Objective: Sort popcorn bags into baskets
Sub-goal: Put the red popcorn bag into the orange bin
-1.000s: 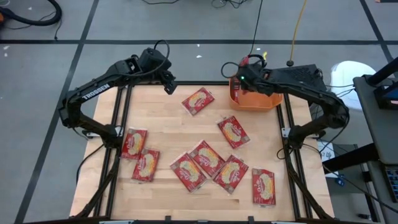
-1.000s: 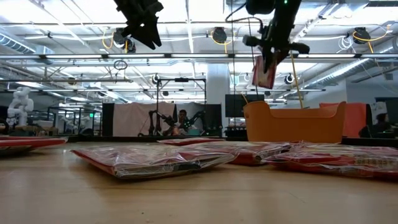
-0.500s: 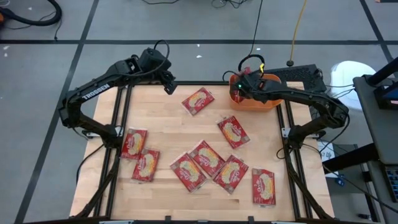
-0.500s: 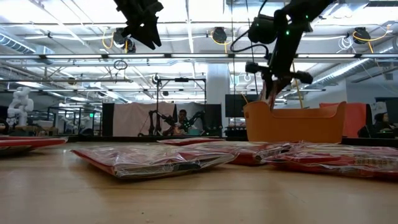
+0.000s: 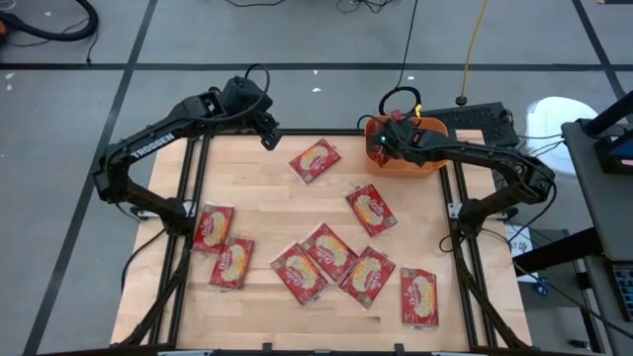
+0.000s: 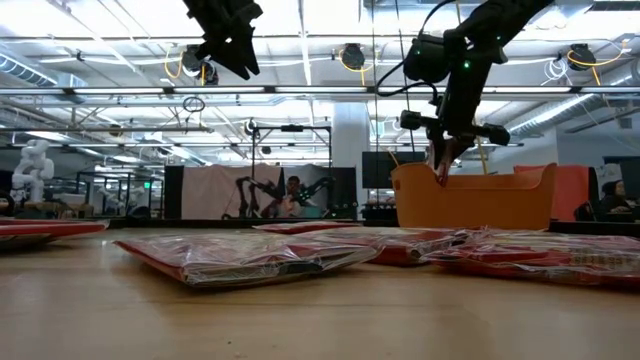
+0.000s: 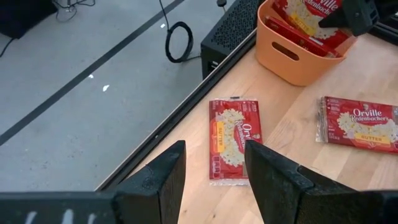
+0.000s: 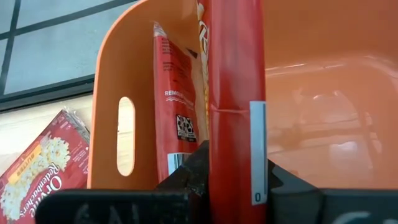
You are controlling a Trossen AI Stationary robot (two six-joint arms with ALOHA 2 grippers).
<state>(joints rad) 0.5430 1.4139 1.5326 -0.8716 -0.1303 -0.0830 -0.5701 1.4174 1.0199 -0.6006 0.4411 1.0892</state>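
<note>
While the left gripper (image 5: 268,139) hangs above the table's far-left corner with its jaws apart and nothing between them, the wooden table (image 5: 267,198) beneath it is bare as far as the nearest popcorn bag (image 5: 316,161), which lies flat close to the far edge. Two flat red packets (image 5: 223,247) sit near the left edge, a cluster of three (image 5: 331,263) overlaps near the front edge, one (image 5: 372,209) lies near the centre and one (image 5: 418,296) lies toward the front-right corner. Open board separates these groups. The packets are glossy film with crimped ends. At the far-right corner stands the orange basket (image 5: 435,164), smooth plastic with rounded corners and a slotted handle. The right gripper (image 8: 233,168) is lowered into it, jaws clamped on an upright held bag (image 8: 233,93). Another bag (image 8: 176,118) leans against the inner wall. From above, the right arm hides most of the basket's contents.
</note>
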